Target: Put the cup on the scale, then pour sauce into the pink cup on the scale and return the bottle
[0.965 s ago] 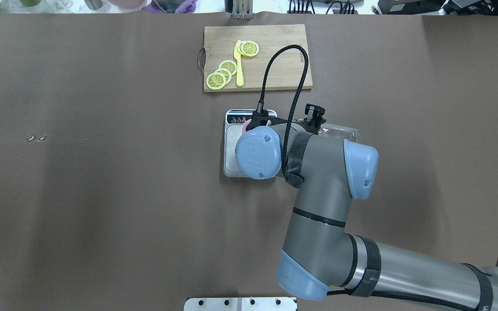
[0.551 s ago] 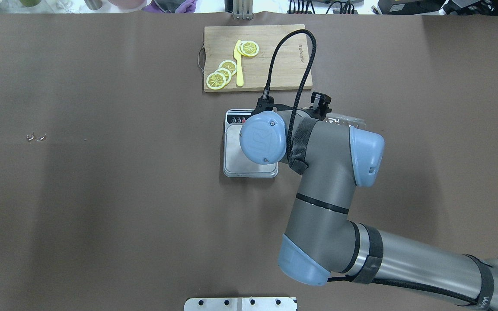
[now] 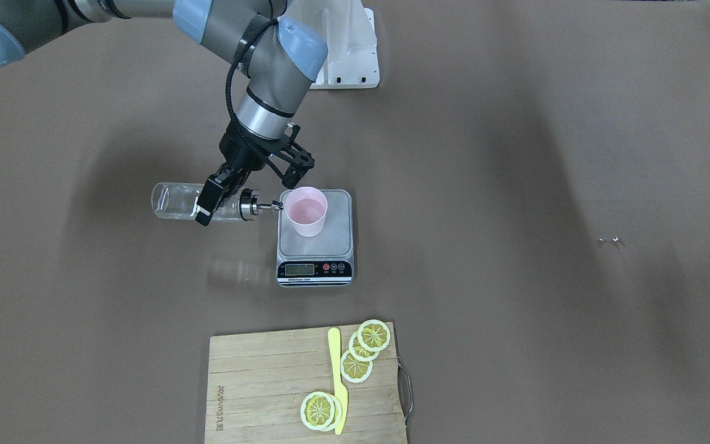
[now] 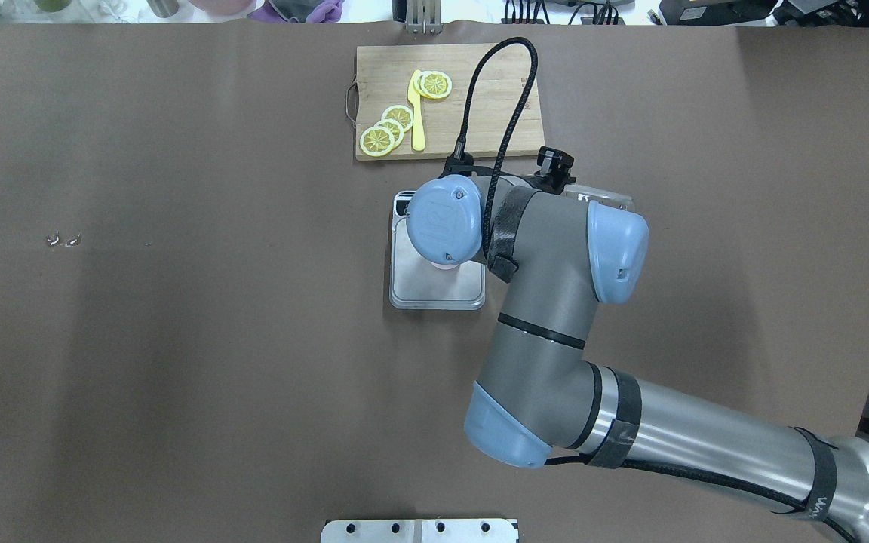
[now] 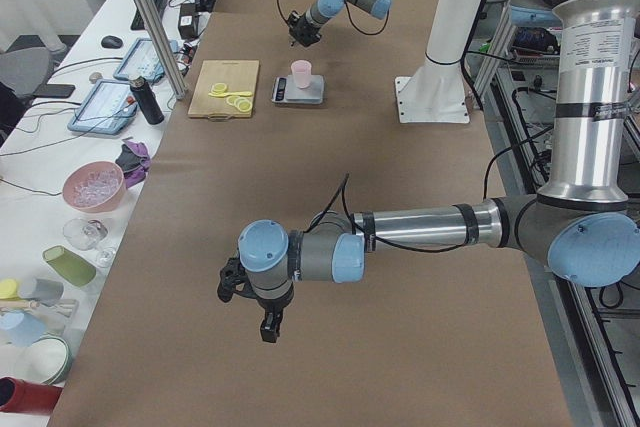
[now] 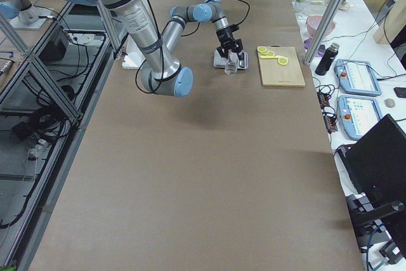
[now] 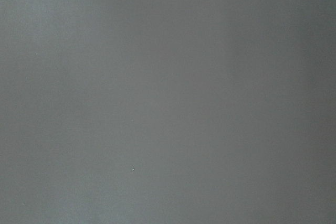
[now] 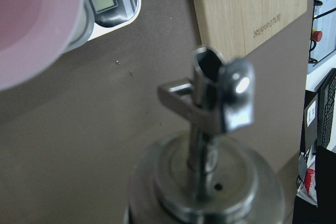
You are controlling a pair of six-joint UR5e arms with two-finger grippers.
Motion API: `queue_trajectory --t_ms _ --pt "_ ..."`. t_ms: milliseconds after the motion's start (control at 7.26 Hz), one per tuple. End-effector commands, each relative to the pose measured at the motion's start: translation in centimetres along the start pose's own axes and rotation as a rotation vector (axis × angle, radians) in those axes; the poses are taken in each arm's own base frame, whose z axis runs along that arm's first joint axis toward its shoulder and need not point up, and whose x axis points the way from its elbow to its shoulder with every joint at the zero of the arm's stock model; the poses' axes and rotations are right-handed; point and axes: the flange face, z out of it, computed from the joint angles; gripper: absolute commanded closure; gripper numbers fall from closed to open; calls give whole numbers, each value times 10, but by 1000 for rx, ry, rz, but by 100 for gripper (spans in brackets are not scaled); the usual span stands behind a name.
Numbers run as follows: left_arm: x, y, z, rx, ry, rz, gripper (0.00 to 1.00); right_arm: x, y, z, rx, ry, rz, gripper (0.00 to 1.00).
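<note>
Bottle (image 3: 176, 203) held level above table (image 3: 515, 185), clamped near its collar by right gripper (image 3: 216, 200); spout tip at rim of pink cup (image 3: 307, 211), upright on scale (image 3: 338, 245). Left gripper (image 5: 270, 329) well apart, opening impossible to tell.

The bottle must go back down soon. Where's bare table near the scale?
Bare table lies beneath the held bottle, beside the scale, and across the stretch on the scale's other side. A narrow strip separates scale and cutting board. Crowded: the cup occupies the scale.
</note>
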Motion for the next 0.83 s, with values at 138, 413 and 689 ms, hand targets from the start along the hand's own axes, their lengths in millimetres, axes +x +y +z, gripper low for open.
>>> queue_trajectory --t_ms 138,413,689 --pt "0 0 0 2 -1 2 1 -15 -8 6 -26 6 -26 67" --pt "0 0 0 2 1 2 1 -23 -8 1 -46 27 -47 67" --pt "0 0 -1 4 0 2 1 -33 -10 -6 -56 37 -66 67"
